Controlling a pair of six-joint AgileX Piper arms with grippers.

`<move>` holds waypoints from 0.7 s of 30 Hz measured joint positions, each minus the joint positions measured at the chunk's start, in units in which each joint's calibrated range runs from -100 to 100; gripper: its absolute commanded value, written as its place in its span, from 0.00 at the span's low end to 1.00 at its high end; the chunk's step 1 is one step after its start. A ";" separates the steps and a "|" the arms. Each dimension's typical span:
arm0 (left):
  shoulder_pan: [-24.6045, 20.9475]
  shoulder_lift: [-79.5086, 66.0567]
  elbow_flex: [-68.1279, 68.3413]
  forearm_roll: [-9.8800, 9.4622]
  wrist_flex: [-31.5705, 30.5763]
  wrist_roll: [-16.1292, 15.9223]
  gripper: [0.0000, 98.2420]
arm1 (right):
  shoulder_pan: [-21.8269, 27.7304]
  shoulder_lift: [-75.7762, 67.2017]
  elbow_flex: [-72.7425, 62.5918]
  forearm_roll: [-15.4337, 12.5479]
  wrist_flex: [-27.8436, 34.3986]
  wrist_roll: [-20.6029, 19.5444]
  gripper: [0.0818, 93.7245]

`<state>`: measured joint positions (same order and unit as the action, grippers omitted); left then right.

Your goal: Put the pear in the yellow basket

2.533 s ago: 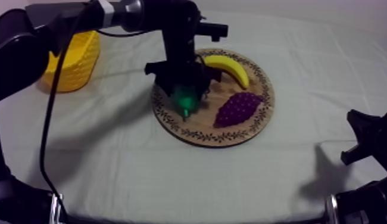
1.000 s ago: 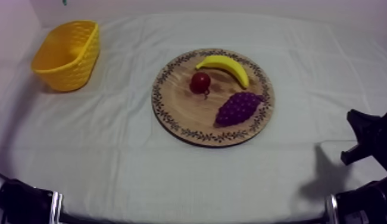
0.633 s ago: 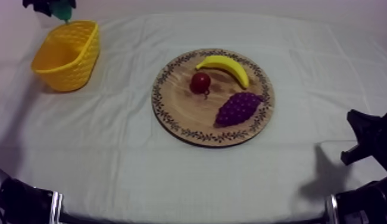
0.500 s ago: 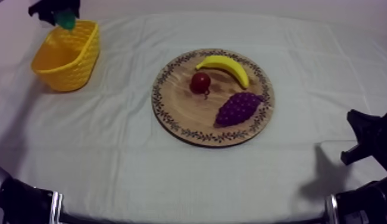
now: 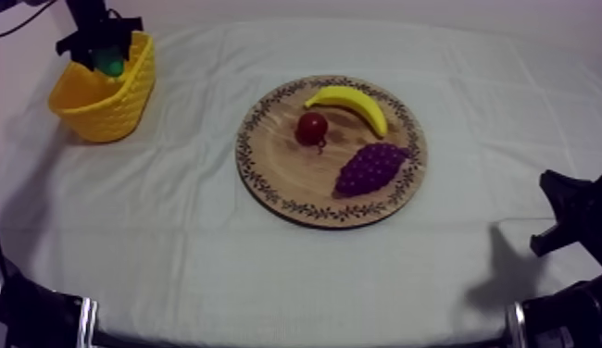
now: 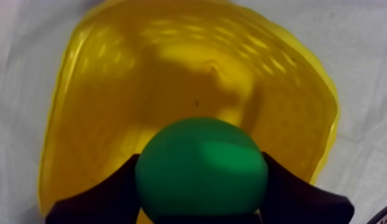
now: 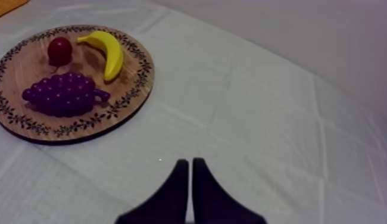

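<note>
- While the left gripper (image 5: pixel 105 57) hangs over the far end of the yellow basket (image 5: pixel 101 109), its two black fingers (image 6: pixel 99 198) are clamped on the green pear (image 5: pixel 109 66), one on each side of it
- In the left wrist view the pear (image 6: pixel 202 170) sits between the jaws directly above the basket's open inside (image 6: pixel 118 89), with a shadow cast on the yellow floor below it
- The basket stands on the grey-white cloth (image 5: pixel 175 250) at the table's far left, well apart from the round wooden board (image 5: pixel 288 190)
- On the board lie a banana (image 5: pixel 353 104) along the far rim, a small red fruit (image 5: pixel 311 128) just beside it, and a bunch of grapes (image 5: pixel 369 168) towards the near right rim
- The right gripper (image 7: pixel 189 189) rests low at the table's right side above bare cloth, its fingers pressed together into a narrow wedge with nothing between them
- From the right wrist view the board (image 7: pixel 29 122) with its three fruits lies well away from that gripper
</note>
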<state>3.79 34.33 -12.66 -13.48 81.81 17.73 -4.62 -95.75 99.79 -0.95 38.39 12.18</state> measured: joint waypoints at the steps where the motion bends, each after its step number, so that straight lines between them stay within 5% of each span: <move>1: -0.11 -0.10 0.29 -0.01 -0.11 -0.09 0.71 | 0.00 0.00 0.00 0.00 0.00 0.00 0.00; 9: -0.65 -4.66 3.57 0.24 0.33 -0.36 0.87 | 0.00 0.00 0.00 0.00 0.00 0.00 0.00; 21: -0.34 -25.15 12.60 0.11 3.84 -2.34 0.80 | 0.00 0.00 0.00 0.00 0.00 0.00 0.00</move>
<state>3.45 9.19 -0.06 -13.38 85.65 15.39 -4.62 -95.75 99.79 -0.95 38.39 12.18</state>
